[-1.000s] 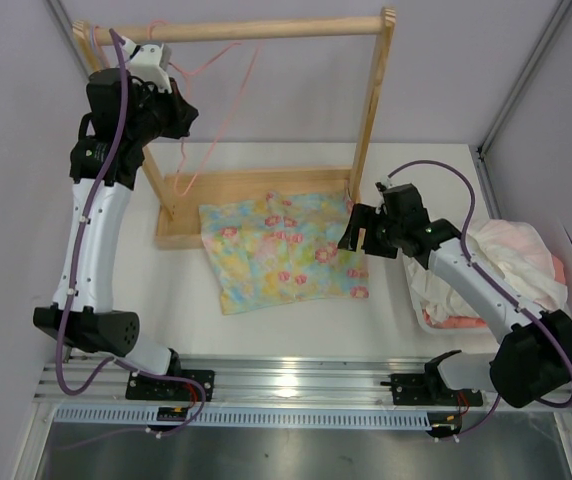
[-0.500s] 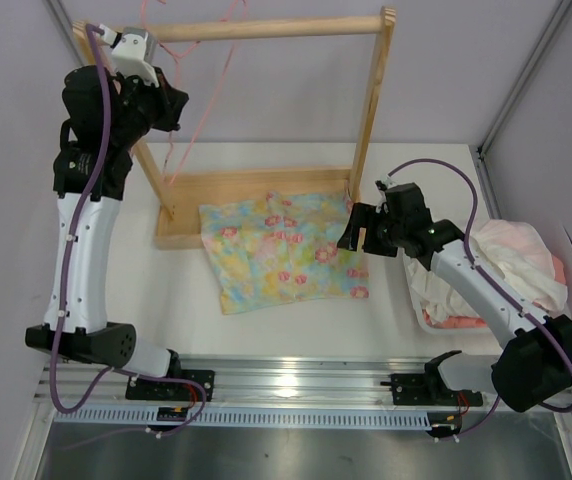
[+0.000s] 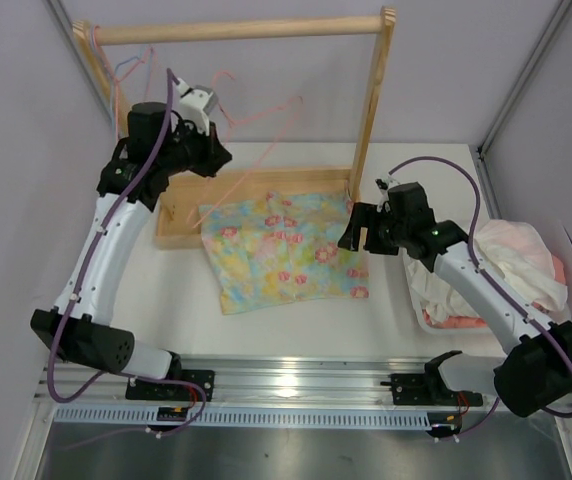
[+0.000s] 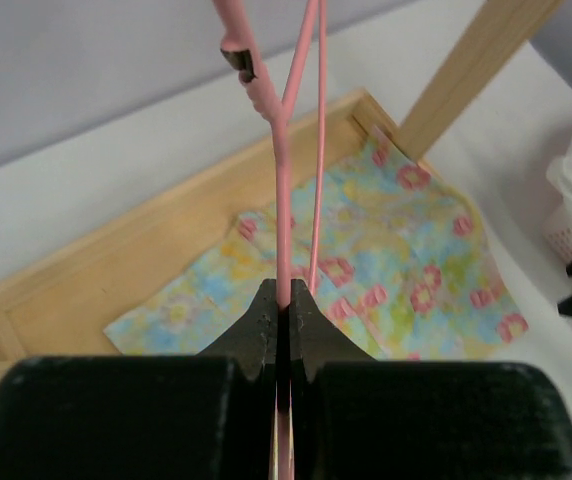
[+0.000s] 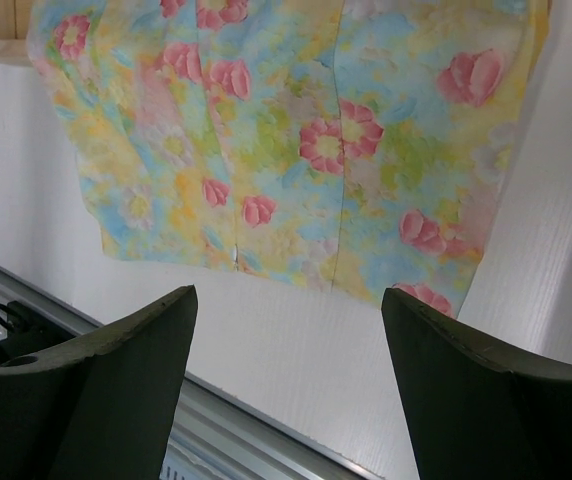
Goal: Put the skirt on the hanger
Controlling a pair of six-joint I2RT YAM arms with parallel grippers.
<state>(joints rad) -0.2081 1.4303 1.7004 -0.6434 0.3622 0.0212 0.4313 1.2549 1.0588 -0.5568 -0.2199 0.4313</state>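
Note:
The skirt (image 3: 281, 250) lies flat on the white table, pastel yellow, blue and green with pink flowers, its far edge over the wooden rack base (image 3: 256, 185). My left gripper (image 3: 216, 157) hovers above the base's left part, shut on the thin pink hanger (image 3: 297, 99), which hangs free of the rail. In the left wrist view the hanger (image 4: 278, 150) runs up from the closed left gripper (image 4: 284, 295) over the skirt (image 4: 406, 230). My right gripper (image 3: 354, 232) is open at the skirt's right edge, empty. In the right wrist view, the right gripper (image 5: 288, 293) has the skirt (image 5: 296, 140) ahead of it.
A wooden rack stands at the back with a top rail (image 3: 236, 30) and a right post (image 3: 371, 110). Thin hangers (image 3: 124, 65) stay on the rail's left end. A white basket (image 3: 436, 322) with a white-and-pink heap of clothes (image 3: 511, 260) sits at the right.
My left arm has carried the pink hanger off the top rail, down and to the right, over the rack base. The right arm and the skirt have not moved.

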